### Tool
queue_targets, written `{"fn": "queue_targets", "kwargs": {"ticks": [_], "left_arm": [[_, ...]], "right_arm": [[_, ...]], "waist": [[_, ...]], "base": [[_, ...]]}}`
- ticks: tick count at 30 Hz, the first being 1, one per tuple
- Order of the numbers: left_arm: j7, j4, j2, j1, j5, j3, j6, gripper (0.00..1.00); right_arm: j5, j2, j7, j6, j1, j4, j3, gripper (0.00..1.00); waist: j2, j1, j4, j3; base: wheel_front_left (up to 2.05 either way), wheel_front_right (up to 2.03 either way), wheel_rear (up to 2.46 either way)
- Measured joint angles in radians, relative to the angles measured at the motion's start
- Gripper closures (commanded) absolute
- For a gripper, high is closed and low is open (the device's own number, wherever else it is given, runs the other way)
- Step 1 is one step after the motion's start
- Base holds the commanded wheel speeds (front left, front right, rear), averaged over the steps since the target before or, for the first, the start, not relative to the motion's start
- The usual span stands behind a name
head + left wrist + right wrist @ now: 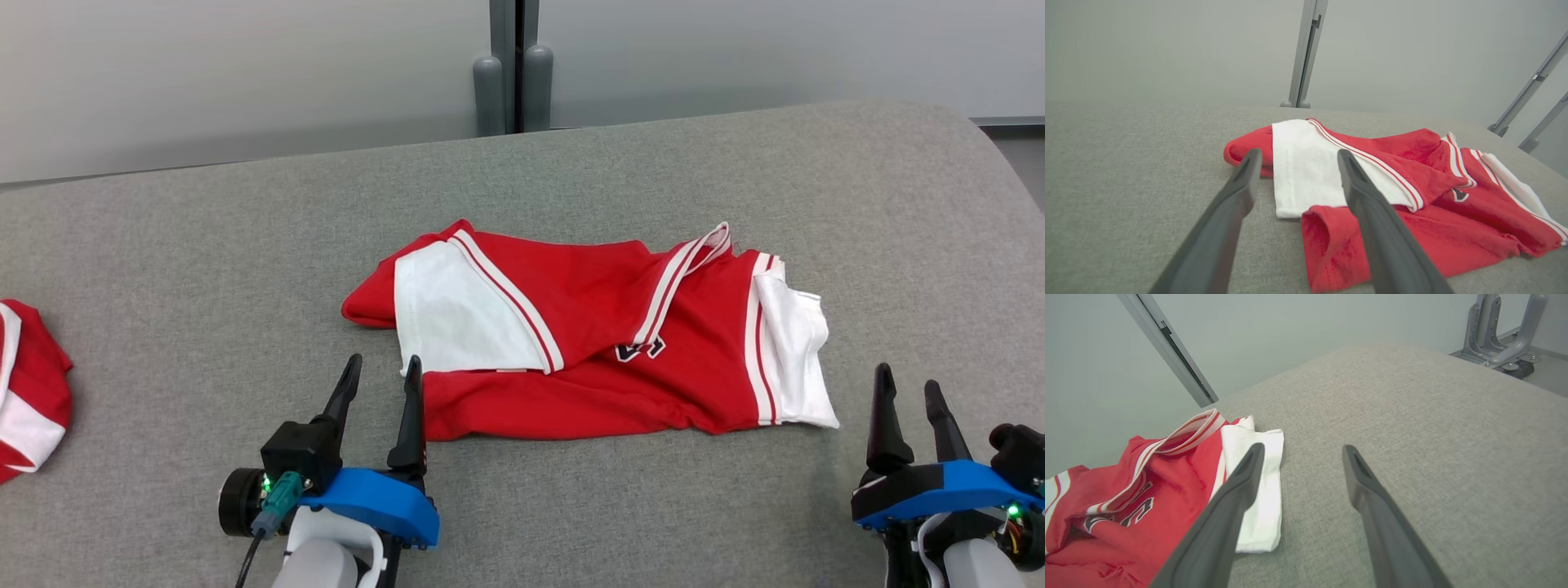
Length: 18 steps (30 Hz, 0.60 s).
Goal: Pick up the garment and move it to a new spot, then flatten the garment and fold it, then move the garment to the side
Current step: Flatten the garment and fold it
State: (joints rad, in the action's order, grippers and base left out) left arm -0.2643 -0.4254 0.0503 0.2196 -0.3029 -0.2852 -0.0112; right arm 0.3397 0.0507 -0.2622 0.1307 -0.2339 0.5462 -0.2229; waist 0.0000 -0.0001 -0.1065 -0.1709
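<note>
The garment (pixel 588 335) is a red shirt with white sleeves and red-and-white striped trim, lying rumpled and partly folded in the middle of the grey table (pixel 620 171). My left gripper (pixel 384 363) stands open just in front of the shirt's lower left corner, its right finger at the cloth's edge. In the left wrist view the left gripper (pixel 1298 157) frames the white sleeve of the garment (pixel 1306 167), with nothing between its fingers. My right gripper (pixel 908 384) is open, empty, to the right of the shirt's white sleeve. The right wrist view shows the right gripper (pixel 1302 451) beside the garment (pixel 1147 490).
A second red and white cloth (pixel 28 384) lies at the table's left edge. A grey post (pixel 513 65) stands behind the table against a pale wall. A metal stand's feet (pixel 1502 339) rest on the floor past the table's far right corner.
</note>
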Motion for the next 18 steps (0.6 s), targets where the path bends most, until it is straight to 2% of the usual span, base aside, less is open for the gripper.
{"fn": "queue_targets", "kwargs": {"ticks": [4,12,18], "left_arm": [[0.000,-0.024,0.000,-0.017,-0.025,-0.021,-0.008,0.00],[0.000,-0.131,0.000,-0.034,-0.141,-0.119,-0.064,0.00],[0.000,-0.160,0.000,0.002,-0.188,-0.136,-0.078,0.00]], "right_arm": [[0.015,-0.001,0.000,0.000,-0.011,-0.016,0.024,0.00],[0.008,-0.002,0.000,0.000,-0.022,-0.028,0.071,0.00],[-0.010,-0.002,0.000,0.000,-0.023,-0.042,0.085,0.00]], "waist": [[0.0000,0.0000,0.013,-0.001],[0.0000,0.0000,0.032,-0.006],[0.0000,0.0001,0.019,-0.030]], "base": [[0.00,0.00,0.00],[0.00,0.00,0.00],[0.00,0.00,0.00]]}}
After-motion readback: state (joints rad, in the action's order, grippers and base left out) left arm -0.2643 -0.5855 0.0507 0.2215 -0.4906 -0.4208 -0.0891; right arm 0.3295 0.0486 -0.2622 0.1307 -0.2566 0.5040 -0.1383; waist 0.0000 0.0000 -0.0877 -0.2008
